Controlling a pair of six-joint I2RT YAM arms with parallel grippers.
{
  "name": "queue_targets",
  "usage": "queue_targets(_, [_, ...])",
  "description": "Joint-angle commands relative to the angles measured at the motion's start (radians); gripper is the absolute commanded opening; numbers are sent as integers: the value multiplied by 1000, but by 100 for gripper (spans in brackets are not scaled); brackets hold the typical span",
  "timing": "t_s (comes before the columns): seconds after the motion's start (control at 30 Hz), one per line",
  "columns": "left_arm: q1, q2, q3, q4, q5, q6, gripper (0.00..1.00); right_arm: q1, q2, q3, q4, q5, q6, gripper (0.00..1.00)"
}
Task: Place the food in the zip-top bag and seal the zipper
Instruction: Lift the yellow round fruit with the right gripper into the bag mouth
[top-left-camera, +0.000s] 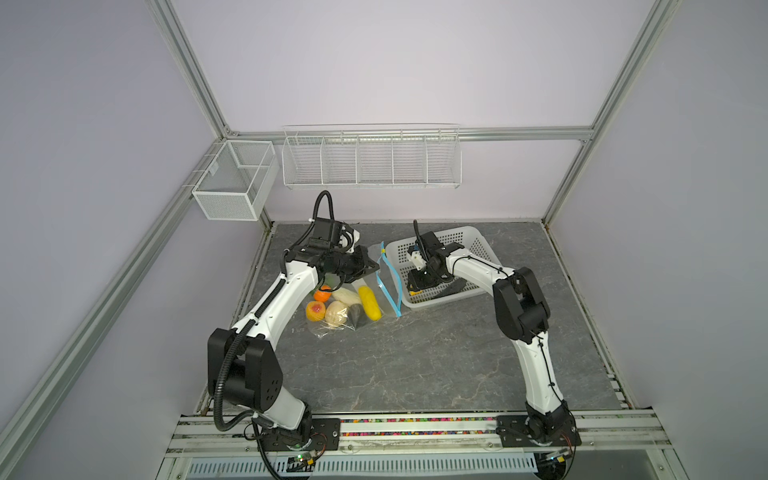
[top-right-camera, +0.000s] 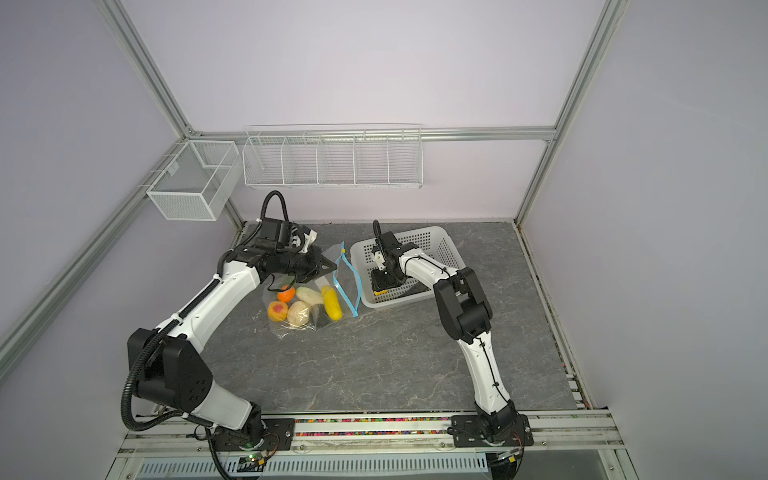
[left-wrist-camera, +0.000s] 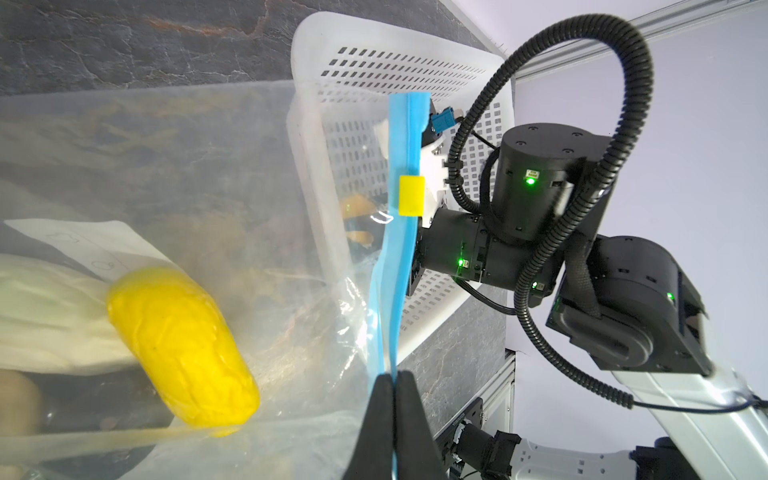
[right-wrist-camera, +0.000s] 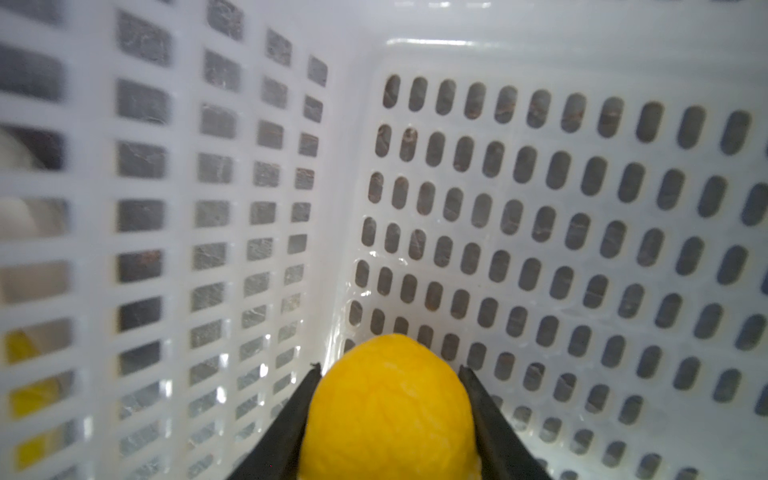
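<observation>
The left tool (left-wrist-camera: 392, 380) is pinched fully closed on the zipper (left-wrist-camera: 405, 145). It holds that blue edge of the zip-top bag (left-wrist-camera: 208, 166) up off the surface (top-left-camera: 415, 365). Inside the bag lie a yellow corn-like piece (left-wrist-camera: 183, 345) and cream-white pieces (top-left-camera: 346, 296). The right tool (right-wrist-camera: 388, 370) reaches down into the white basket (top-left-camera: 469, 243), its jaws partly apart and pressed against both sides of a yellow round piece (right-wrist-camera: 388, 415).

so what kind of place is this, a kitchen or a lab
Probably a robot lab test cell, not a kitchen: an aluminium frame with plain walls encloses the tabletop, the left arm and right arm are mounted on a front rail, and a wire rack hangs at the back.
</observation>
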Motion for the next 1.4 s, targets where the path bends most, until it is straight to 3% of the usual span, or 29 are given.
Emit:
queue_targets(0.0, [-3,6,36,9,3,0,0,-16,-46,-4,-15,4,8,42])
queue_targets(0.37, [-4,6,62,-16,-15,8,0,-53,-217,-69,17,-57,29,36])
queue_targets(0.63, [-3,9,68,-17,-16,17,0,-45,-441,-250,179,-286,27,36])
queue_targets(0.77, [-3,-7,44,26,-10,1,0,1,-504,-295,236,-333,-14,36])
queue_targets(1.37, [-5,-69,5,66,18,6,0,95,-347,-214,361,-425,38,35])
